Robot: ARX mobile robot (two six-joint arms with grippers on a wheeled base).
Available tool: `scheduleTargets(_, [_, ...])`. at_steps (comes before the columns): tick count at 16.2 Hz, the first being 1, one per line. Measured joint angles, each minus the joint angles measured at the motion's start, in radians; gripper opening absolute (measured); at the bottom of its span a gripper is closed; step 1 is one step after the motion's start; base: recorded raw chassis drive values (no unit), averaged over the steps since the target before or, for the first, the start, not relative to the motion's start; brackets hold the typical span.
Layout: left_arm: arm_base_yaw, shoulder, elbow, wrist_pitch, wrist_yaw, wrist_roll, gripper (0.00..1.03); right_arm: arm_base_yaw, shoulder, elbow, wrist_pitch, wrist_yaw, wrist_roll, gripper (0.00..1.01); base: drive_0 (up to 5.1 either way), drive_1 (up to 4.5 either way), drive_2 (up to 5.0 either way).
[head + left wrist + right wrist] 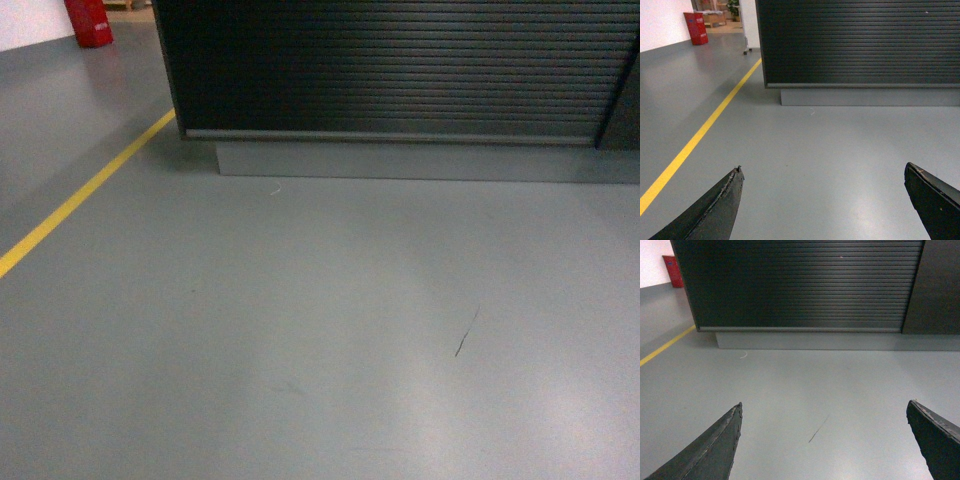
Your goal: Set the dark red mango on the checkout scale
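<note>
Checkout: one ribbed dark counter ahead, left claw and right claw both spread apart.

Neither arm shows in the head view. Each wrist view shows its own pair of dark, tapered, scuffed fingers. The left gripper has its jaws spread wide, holding nothing. The right gripper is likewise spread wide, holding nothing.
</note>
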Motion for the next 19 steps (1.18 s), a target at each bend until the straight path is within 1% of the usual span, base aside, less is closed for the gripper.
scheduleTargets(19, [0.0,0.0,0.0,0.0,0.001,0.0,0.98,0.0,0.0,0.0,0.002,0.0,0.0,0.98,0.0,4.34,-4.3])
